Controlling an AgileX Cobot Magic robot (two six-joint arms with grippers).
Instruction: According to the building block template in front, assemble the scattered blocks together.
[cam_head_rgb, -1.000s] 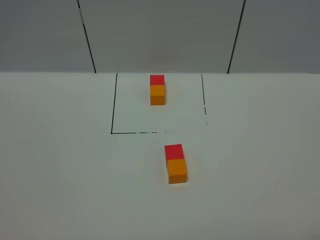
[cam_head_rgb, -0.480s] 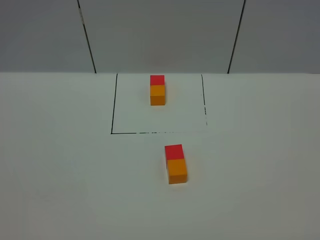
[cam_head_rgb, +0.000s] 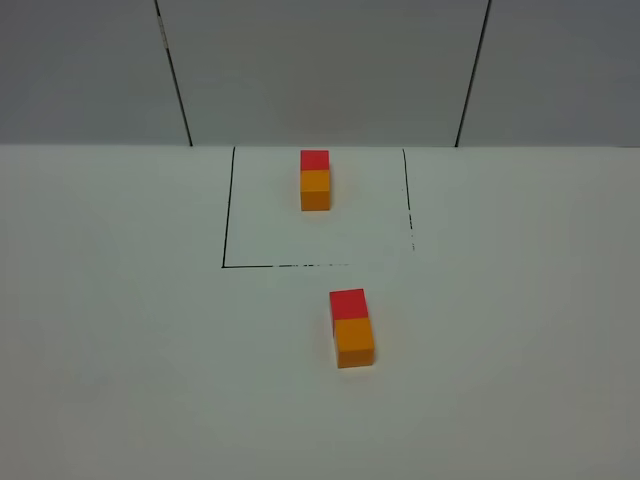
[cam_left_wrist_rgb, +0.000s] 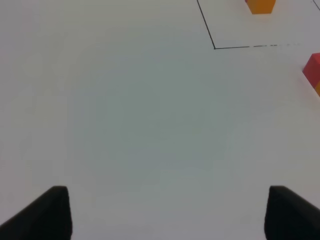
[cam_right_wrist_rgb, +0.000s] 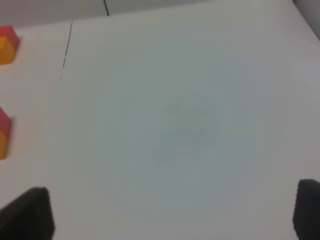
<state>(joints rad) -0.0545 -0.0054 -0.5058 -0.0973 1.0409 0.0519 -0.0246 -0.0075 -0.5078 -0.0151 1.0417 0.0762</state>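
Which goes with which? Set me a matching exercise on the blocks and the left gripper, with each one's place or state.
Things:
1. building block template
2. loose red cube
3. loose orange cube
4. left gripper

Places or states:
A. open and empty
B. inside the black outline
C. outside the outline, nearest block to the exterior camera
D. outside the outline, touching the loose orange cube on its far side

Pairs: 1-B, 2-D, 3-C, 4-A
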